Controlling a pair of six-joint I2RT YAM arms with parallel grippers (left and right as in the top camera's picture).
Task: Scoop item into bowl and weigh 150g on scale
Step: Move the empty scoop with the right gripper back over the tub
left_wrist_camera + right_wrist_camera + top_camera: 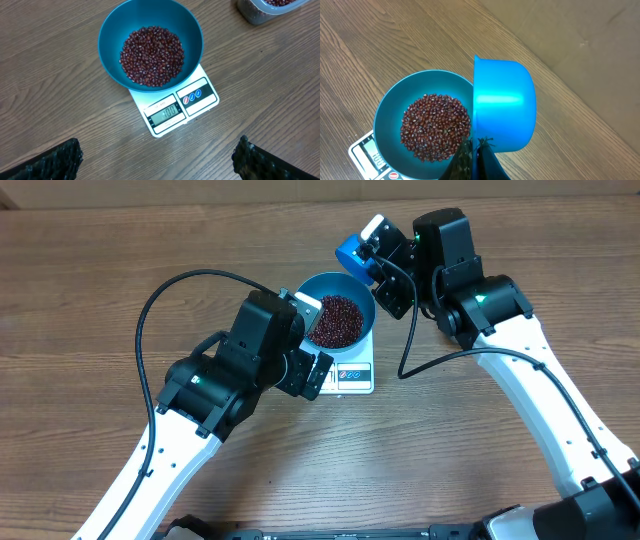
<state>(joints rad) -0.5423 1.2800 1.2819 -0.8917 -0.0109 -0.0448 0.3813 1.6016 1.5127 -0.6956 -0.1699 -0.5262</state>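
looks like a robotics lab bench: a left arm and right arm reach over a plain wood-grain table holding a scale and bowl of beans.

The scale rests on the table, its display edge facing front. The bowl stands on the scale and covers most of its top, and the beans are heaped in the bowl's bottom. The scoop hangs over the bowl's far right rim, above the beans. A tub sits on the table behind and to the right of the scale, well apart from it.
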